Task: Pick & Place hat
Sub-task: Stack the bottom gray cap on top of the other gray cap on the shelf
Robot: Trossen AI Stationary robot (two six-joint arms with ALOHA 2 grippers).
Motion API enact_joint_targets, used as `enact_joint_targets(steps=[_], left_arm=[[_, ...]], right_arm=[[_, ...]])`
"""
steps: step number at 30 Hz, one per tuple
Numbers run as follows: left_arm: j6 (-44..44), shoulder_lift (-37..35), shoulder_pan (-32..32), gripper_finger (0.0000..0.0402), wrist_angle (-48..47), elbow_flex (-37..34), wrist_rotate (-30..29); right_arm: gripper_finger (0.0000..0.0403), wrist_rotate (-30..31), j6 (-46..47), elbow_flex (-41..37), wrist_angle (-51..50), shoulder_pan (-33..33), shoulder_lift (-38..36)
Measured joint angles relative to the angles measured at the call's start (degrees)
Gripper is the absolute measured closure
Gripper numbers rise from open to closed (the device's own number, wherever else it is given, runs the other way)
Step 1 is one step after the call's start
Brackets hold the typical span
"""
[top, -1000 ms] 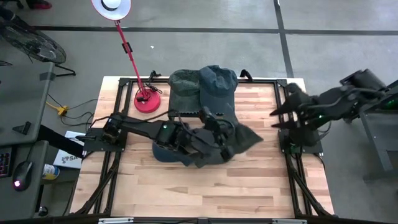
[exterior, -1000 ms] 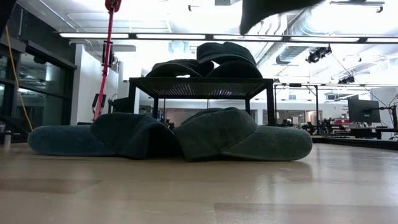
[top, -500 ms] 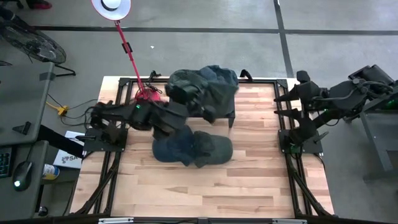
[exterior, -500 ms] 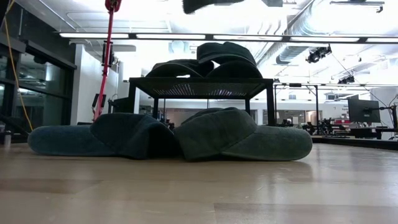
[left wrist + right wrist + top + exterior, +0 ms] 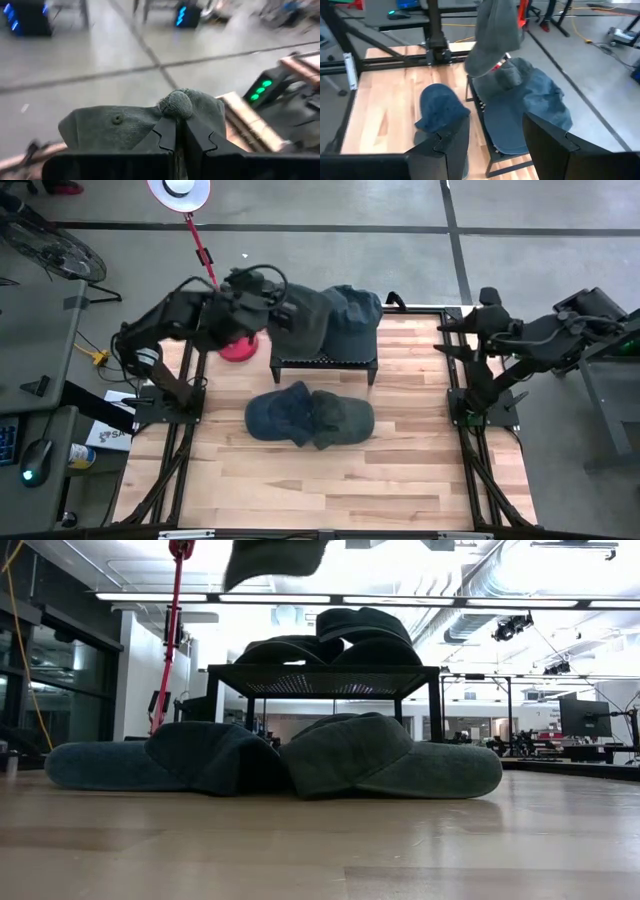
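A grey-green cap (image 5: 302,320) is held in the air by my left gripper (image 5: 179,136), which is shut on it above the left end of the black rack (image 5: 325,361). The same cap shows at the top of the low view (image 5: 275,558) and hanging in the right wrist view (image 5: 495,35). A blue cap (image 5: 352,315) and another dark cap (image 5: 288,648) lie on the rack. Two more caps, blue (image 5: 280,415) and green (image 5: 342,420), rest brim-down on the table, touching. My right gripper (image 5: 492,145) is open, waiting at the table's right edge (image 5: 448,340). My left gripper pinches the cap's crown cloth (image 5: 150,126) between its two shut fingers, just beside the top button (image 5: 176,103). The cap is lifted clear and hangs below the gripper, above the rack's left part.
A red lamp stand (image 5: 238,345) with a slanting red pole (image 5: 205,255) stands at the table's far left, close to my left arm. The rack (image 5: 320,680) takes up the far middle. Bare wood lies along the near half of the table (image 5: 320,480).
My left gripper, shut on the grey-green cap, has carried it through the air from above the table's middle toward the far edge and then left, over the rack. The cap stayed hanging from the fingers. My right arm has moved slightly toward the far edge.
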Motion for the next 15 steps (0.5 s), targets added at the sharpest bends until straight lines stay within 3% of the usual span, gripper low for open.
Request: enact_joint_targets(steps=[3, 15], left_arm=[[-4.8, -0.6, 4.2, 0.0396, -6.4, -0.1, 4.9], [-2.7, -0.3, 18.4, 0.0396, -7.7, -0.1, 20.2]], right_arm=[[0.0226, 1.8, 0.7, 0.0, 0.0, 0.0, 0.4], [0.0226, 5.5, 3.8, 0.0, -0.6, 0.0, 1.4]])
